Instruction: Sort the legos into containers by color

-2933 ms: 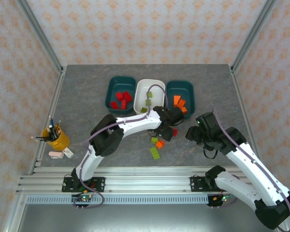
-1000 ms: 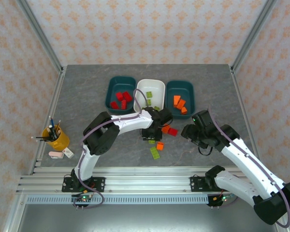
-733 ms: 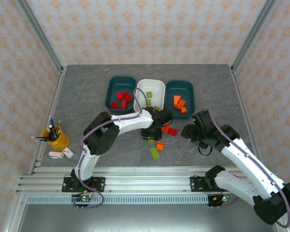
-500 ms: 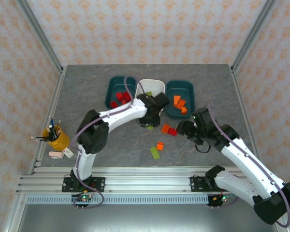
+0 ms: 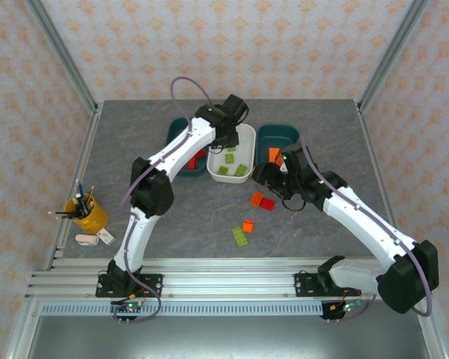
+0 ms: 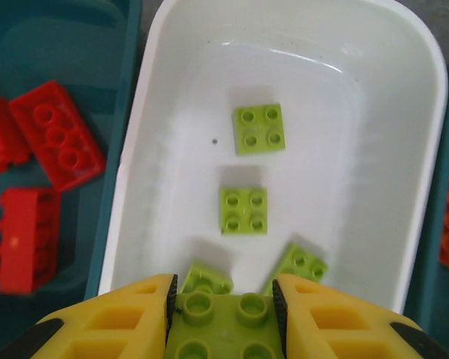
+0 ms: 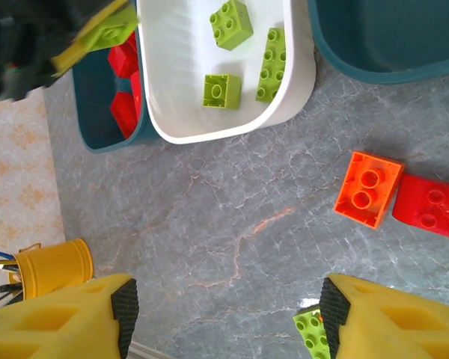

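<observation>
- The left gripper [image 6: 222,299] hangs over the white tub [image 6: 127,194], its yellow fingers clamped on the sides of a light green brick [image 6: 218,329], studs up. Held this way, the brick would fall in among its own colour once released.
- The white tub holds four light green bricks: two square ones lying flat in the middle [image 6: 259,129] [image 6: 244,210] and two more at the near end [image 6: 206,278] [image 6: 299,263], partly hidden under the held one.
- The dark teal tub on the left [image 6: 123,112] holds red bricks [image 6: 56,134]; I cannot count them exactly.
- The dark teal tub on the right [image 5: 284,138] holds orange bricks [image 5: 274,155], part of it hidden behind the right arm.
- So each tub carries one colour, and I see no brick in the wrong tub.
- The right gripper [image 7: 228,303] stands with its jaws spread and nothing between them, above bare table [image 7: 232,224] just in front of the tubs. It looks placed to reach the loose bricks while the left arm is busy over the tub.
- Loose on the table lie an orange brick [image 7: 368,189] touching a red brick [image 7: 432,206], and nearer the arm bases a smaller orange brick [image 5: 248,225] beside a light green one [image 5: 241,237].
- In my judgement most of the sorting is done, with four loose bricks and the held one left.
</observation>
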